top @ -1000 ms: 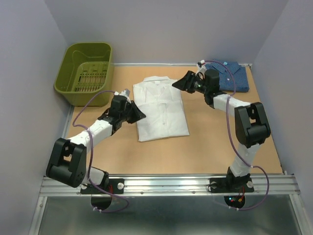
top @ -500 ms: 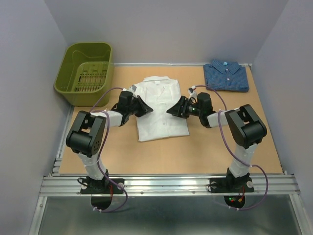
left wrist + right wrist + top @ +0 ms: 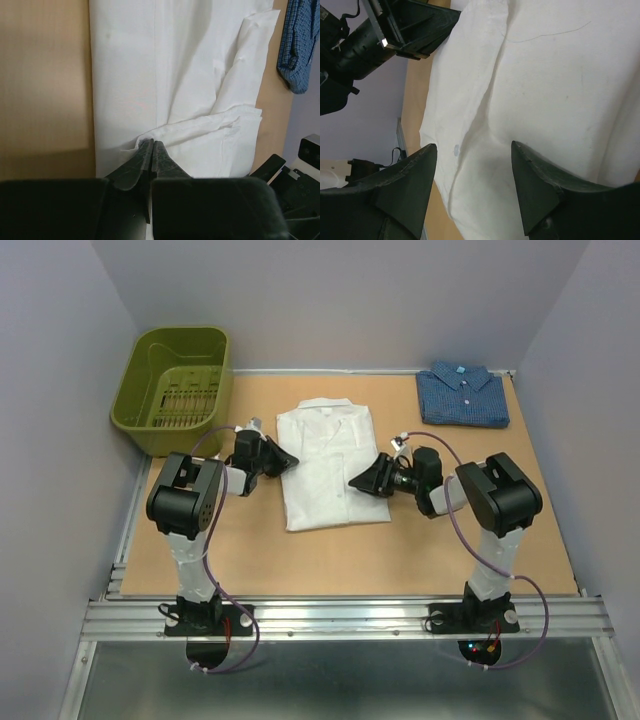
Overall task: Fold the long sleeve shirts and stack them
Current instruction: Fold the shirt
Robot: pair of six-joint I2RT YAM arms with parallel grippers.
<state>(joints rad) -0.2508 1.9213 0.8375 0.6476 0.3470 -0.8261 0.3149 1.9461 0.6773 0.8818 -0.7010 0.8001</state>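
A plain white shirt [image 3: 330, 465] lies folded in the middle of the table, collar toward the back. A dark blue patterned shirt [image 3: 462, 395] lies folded at the back right. My left gripper [image 3: 290, 460] sits low at the white shirt's left edge. In the left wrist view its jaws [image 3: 152, 142] are pressed together on a raised fold of the white shirt [image 3: 190, 75]. My right gripper [image 3: 355, 483] is at the shirt's right edge. It stands open [image 3: 473, 145] just above the white cloth [image 3: 555, 75], with nothing between the fingers.
An olive-green plastic basket [image 3: 175, 380] stands at the back left corner. Grey walls close in the table on three sides. The blue shirt [image 3: 299, 45] shows at the right edge of the left wrist view. The left gripper [image 3: 415, 27] appears in the right wrist view.
My right arm swung from beside the blue shirt down to the white shirt's right edge. My left gripper moved in to the shirt's left edge and its jaws came together there.
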